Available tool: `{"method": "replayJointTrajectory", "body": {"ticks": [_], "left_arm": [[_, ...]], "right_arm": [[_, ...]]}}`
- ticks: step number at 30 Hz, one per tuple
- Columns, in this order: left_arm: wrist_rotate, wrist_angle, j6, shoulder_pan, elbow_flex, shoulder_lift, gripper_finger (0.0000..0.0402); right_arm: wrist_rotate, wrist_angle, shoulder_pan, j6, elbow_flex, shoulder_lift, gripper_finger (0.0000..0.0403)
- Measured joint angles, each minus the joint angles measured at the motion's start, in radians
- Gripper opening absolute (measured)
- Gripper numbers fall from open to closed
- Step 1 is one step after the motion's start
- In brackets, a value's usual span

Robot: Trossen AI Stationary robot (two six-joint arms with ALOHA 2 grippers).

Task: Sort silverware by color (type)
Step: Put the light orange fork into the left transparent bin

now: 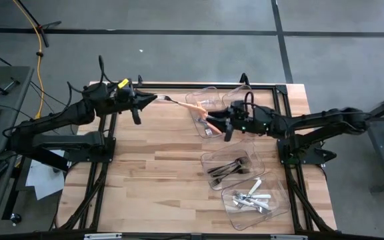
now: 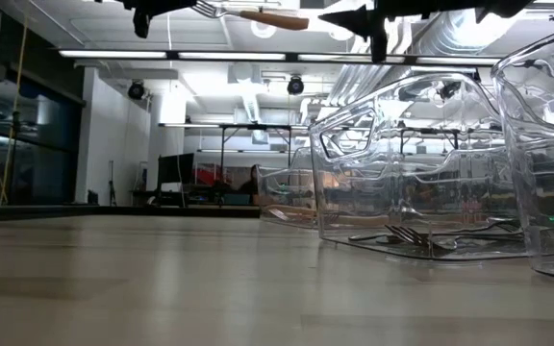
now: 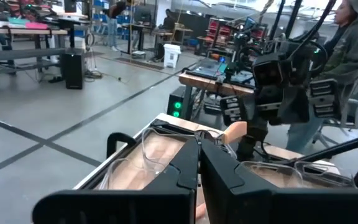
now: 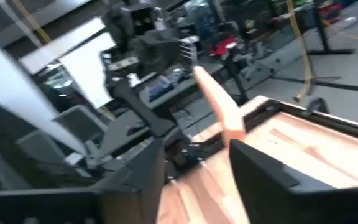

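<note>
A fork with an orange handle (image 1: pixel 191 105) hangs level in the air over the table's far part, also seen at the top of the low view (image 2: pixel 263 16). My left gripper (image 1: pixel 152 99) is shut on its metal head end. My right gripper (image 1: pixel 214 120) is open. Its fingers stand just short of the handle's free end (image 4: pixel 221 109). My left gripper pinches the fork's metal head end (image 1: pixel 163 98) between its two shut fingers (image 3: pixel 188 163), coming level from the table's left, along the fork. The fork sticks out level toward my right gripper, clear of the table. In the left wrist view the fingers hide the place of contact.
Clear plastic bins stand on the right half. A far one (image 1: pixel 204 127) under the right gripper holds orange-handled pieces, one (image 1: pixel 232 167) holds dark silverware, and a near one (image 1: pixel 255 200) holds white-handled pieces. Bare wood (image 1: pixel 145 173) lies left. A person (image 3: pixel 347 50) stands beyond the table.
</note>
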Motion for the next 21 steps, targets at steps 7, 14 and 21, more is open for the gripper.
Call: {"method": "replayJointTrajectory", "body": {"ticks": [7,14,21], "left_arm": [[0.004,0.0,-0.001,0.0,0.0,0.0,0.0],[0.006,0.001,-0.009,0.0,0.0,0.019,0.0],[0.006,0.003,-0.009,0.0,0.0,0.032,0.0]], "right_arm": [[0.055,0.016,-0.013,-0.062,0.0,0.054,0.0242],[0.037,0.159,-0.042,-0.056,0.0,0.126,0.0254],[0.002,0.172,-0.047,-0.055,0.0,0.145,0.0254]]}}
